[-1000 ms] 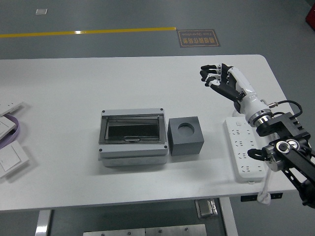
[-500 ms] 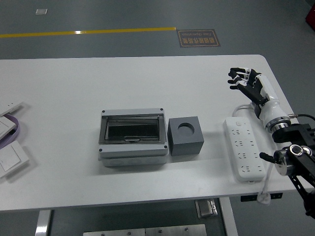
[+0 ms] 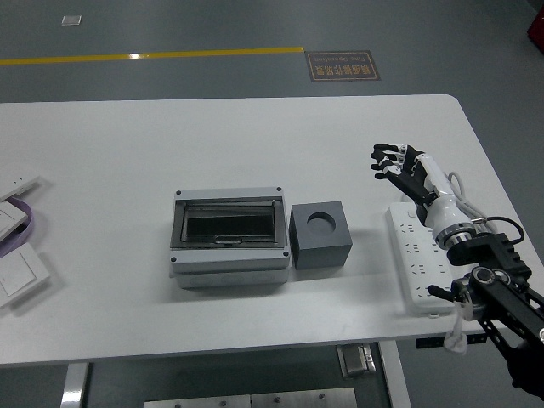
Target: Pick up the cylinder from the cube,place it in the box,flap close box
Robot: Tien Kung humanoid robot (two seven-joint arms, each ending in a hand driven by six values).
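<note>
Right robot hand at 3 o'clock, fingers spread, holding nothing, above power strip. Cube mid-desk, round socket on top; box touching at 9 o'clock. Cylinder not discernible.

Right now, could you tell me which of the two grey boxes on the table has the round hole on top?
The small dark grey cube, right of the wider lidded box.

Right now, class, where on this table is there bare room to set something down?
The table is bare behind the box and cube, and along the near edge. It is crowded at the right by the power strip and right hand, and at the left edge by switch plates.
</note>
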